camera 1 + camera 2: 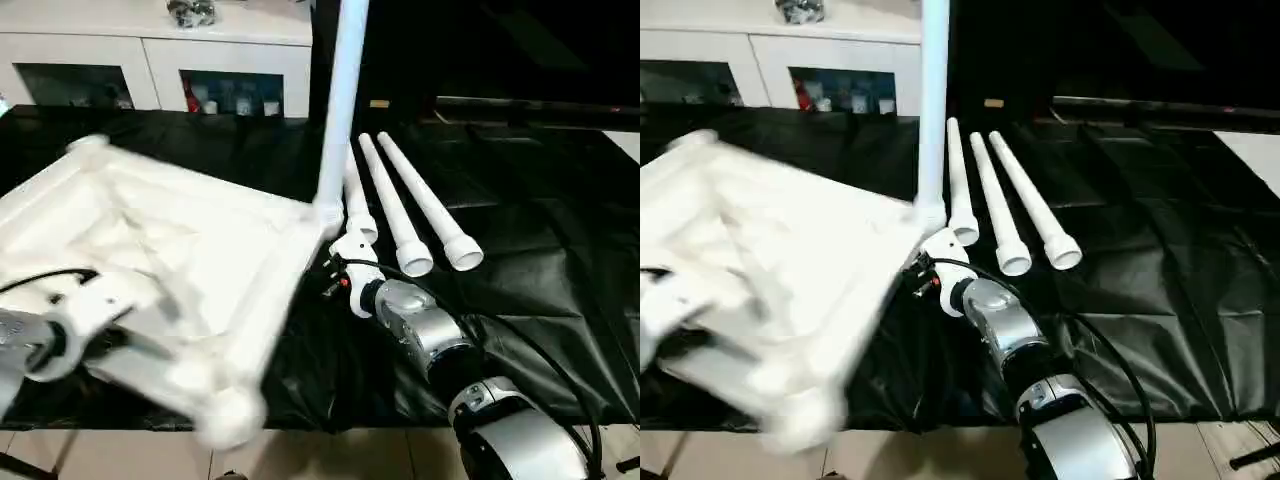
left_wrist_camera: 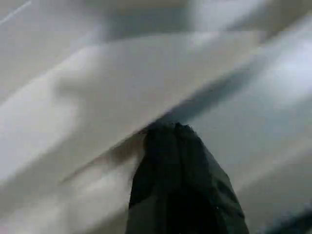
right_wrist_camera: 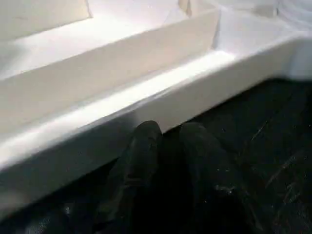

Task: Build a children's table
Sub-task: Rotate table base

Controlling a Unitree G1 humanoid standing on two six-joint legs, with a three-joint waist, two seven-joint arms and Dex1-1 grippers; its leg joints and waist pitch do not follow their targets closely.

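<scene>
The children's table top [image 1: 180, 250] lies upside down on the black cloth, ribbed underside up and tilted. One white leg [image 1: 340, 100] stands upright in its far right corner socket. Three more legs [image 1: 405, 215] lie side by side on the cloth just right of it. My left gripper [image 2: 168, 127] is at the top's near left part, its black fingers shut on the edge of a white rib. My right gripper [image 3: 168, 131] sits low on the cloth against the top's right rim [image 3: 146, 97], close to the standing leg. Its fingers are close together with a slim gap and nothing between them.
A white cabinet [image 1: 150, 50] with glass doors stands behind the work surface. Black cloth [image 1: 540, 250] stretches bare to the right of the lying legs. The front edge of the surface and the pale floor [image 1: 330, 455] run along the bottom.
</scene>
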